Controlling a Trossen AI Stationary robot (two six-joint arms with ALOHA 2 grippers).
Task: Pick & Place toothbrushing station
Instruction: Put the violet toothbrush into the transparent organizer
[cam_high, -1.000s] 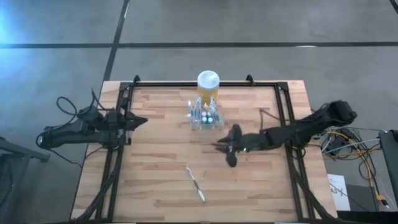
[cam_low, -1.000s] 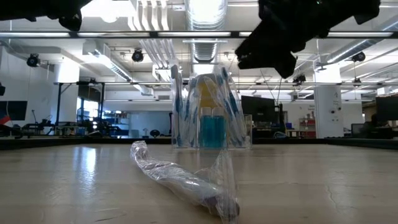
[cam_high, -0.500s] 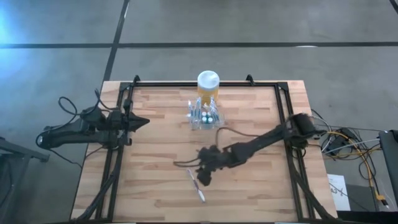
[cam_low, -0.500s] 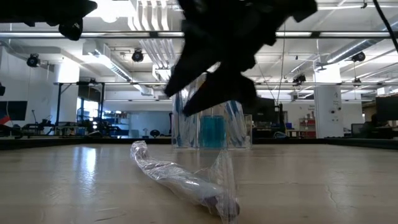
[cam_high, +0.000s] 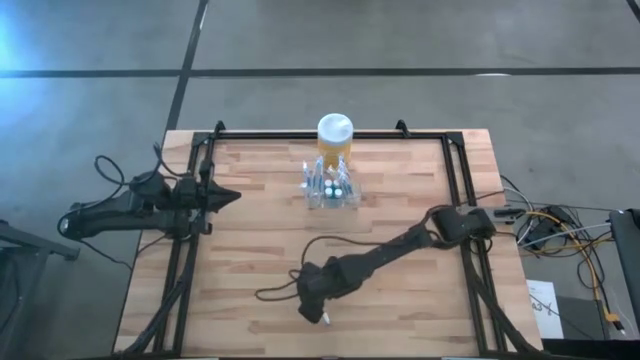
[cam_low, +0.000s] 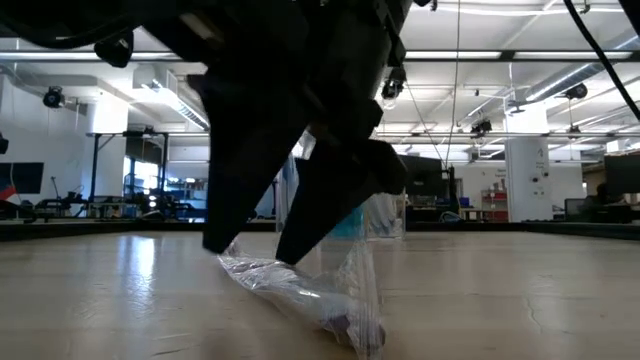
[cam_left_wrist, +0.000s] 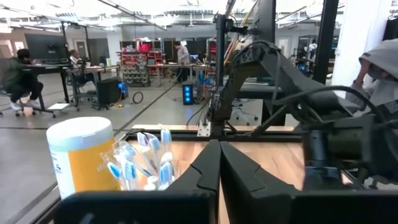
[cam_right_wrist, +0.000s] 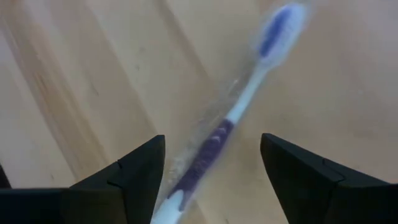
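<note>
**Right gripper spread over the wrapped toothbrush, station untouched at the back**

I have the right gripper (cam_high: 313, 300) stretched far out over the front-centre of the table (cam_high: 250, 250), low above the wrapped toothbrush (cam_right_wrist: 233, 121). From my right wrist camera the two dark fingers (cam_right_wrist: 134, 177) stand wide apart, with the brush lying on the wood between them, its blue-bristled head pointing away and its purple-and-white handle running back toward the camera. Nothing is gripped; I see clear wood on either side of the brush between it and each finger. In the low view the gripper is a large dark shape hanging right over the crinkled clear wrapper (cam_low: 300, 295), the fingertips just above or at the plastic; I cannot tell whether they touch.

The toothbrushing station (cam_high: 330, 187) sits at the back-centre of the table, upright, with several brushes standing in it. The yellow jar (cam_high: 334, 138) with its white lid is directly behind it, touching or very nearly so.

My left gripper (cam_high: 222, 195) waits at the left edge of the table, well away from everything, its fingers pressed together, holding nothing.
</note>
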